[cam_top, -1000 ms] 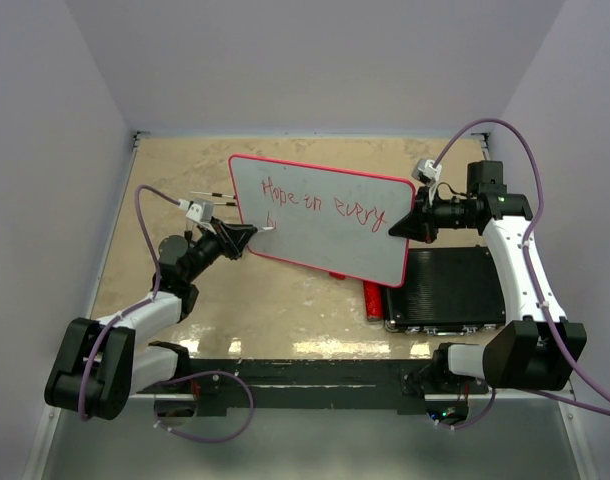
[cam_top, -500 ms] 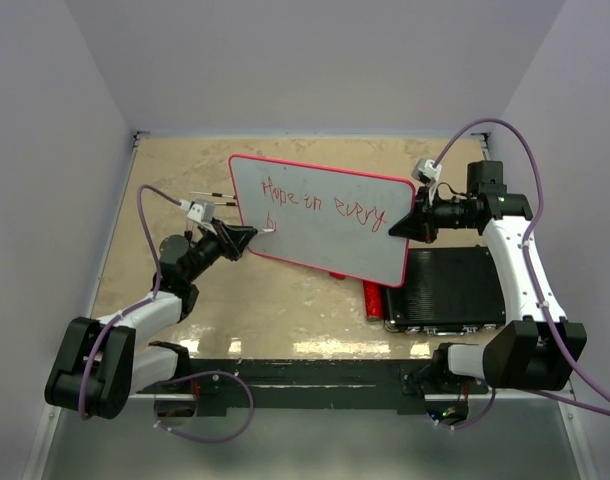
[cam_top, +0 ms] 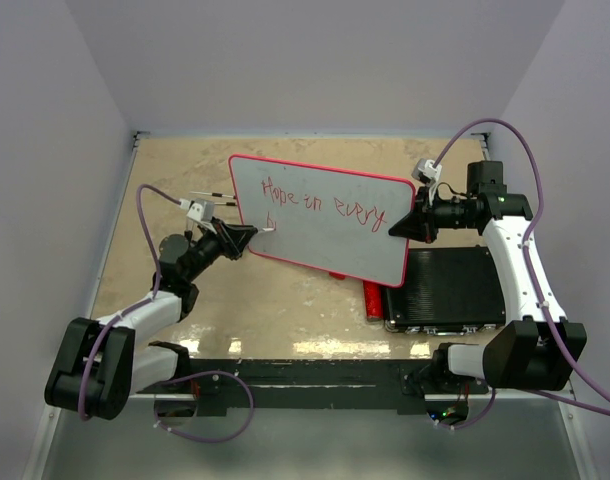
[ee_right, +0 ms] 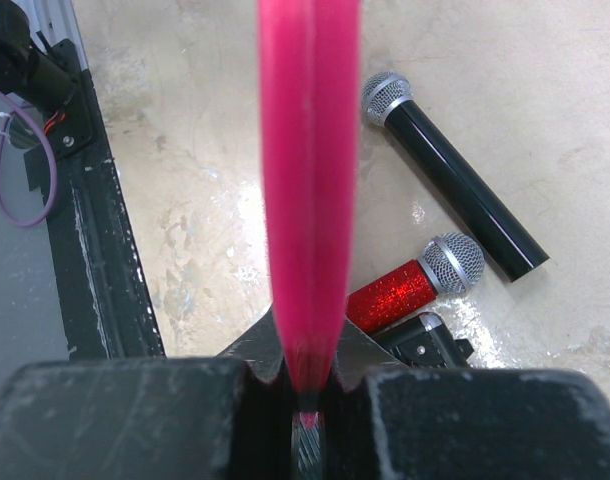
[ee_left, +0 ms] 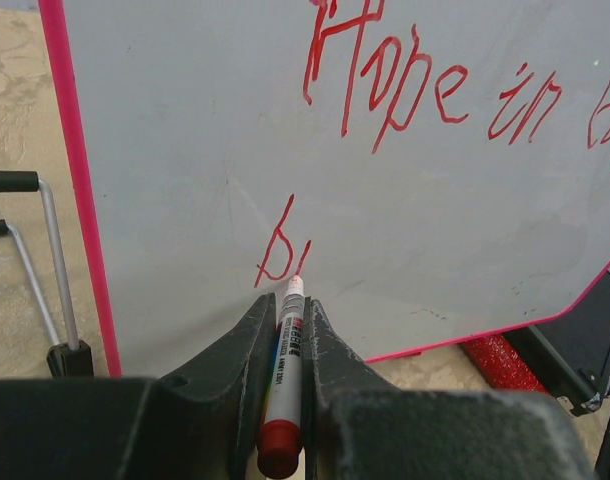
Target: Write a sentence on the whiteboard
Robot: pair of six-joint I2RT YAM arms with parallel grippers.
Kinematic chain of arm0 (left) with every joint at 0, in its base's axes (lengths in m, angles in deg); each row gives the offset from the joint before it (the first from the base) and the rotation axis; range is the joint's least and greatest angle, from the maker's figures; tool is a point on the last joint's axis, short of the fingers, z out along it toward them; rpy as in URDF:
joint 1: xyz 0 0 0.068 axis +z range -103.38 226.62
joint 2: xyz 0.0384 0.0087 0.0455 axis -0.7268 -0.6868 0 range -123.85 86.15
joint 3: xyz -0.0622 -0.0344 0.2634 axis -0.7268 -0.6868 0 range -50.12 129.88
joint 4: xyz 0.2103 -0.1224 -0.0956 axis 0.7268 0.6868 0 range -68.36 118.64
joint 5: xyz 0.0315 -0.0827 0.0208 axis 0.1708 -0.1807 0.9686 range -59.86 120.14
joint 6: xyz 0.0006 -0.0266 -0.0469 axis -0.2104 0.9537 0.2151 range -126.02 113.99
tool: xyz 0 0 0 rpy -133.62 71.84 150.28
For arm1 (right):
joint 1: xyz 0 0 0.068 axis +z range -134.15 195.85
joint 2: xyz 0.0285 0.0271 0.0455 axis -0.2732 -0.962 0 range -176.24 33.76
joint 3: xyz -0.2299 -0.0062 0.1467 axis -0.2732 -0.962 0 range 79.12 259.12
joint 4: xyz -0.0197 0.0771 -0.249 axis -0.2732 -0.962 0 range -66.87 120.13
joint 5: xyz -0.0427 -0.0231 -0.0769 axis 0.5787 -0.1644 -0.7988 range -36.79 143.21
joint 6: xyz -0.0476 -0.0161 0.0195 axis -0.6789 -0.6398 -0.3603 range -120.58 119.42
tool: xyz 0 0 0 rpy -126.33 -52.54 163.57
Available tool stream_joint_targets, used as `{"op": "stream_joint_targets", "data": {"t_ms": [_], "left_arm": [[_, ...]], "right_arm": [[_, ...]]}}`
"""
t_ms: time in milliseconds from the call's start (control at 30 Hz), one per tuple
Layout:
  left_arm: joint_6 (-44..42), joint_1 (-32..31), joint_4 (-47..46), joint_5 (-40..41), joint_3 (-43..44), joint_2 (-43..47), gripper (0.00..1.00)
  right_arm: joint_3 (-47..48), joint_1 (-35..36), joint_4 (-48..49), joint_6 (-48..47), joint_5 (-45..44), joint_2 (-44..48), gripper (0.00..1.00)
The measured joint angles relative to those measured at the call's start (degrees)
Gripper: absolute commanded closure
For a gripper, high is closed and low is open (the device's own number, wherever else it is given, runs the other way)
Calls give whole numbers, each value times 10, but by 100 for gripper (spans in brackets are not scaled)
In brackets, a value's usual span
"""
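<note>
The whiteboard (cam_top: 320,218), white with a thin red frame, is held tilted above the table. My right gripper (cam_top: 402,226) is shut on its right edge; in the right wrist view the red frame (ee_right: 307,190) runs edge-on between the jaws. The sentence (cam_top: 320,202) in red reads "Hope in every", with a "b" and a short stroke started below (ee_left: 282,250). My left gripper (ee_left: 288,305) is shut on a red marker (ee_left: 284,375), its tip touching the board just after the "b".
A black ribbed case (cam_top: 447,288) lies at the right under the board's corner. A red glitter microphone (ee_right: 415,283) and a black microphone (ee_right: 447,186) lie on the tabletop beneath the board. A wire stand (ee_left: 45,260) stands left of the board.
</note>
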Motion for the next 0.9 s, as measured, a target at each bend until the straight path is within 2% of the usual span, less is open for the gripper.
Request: {"op": "stream_joint_targets", "data": {"t_ms": [900], "left_arm": [[5,-1,1,-23,20,8,100]], "right_arm": [[-1,0,2,0,0,0,100]]}}
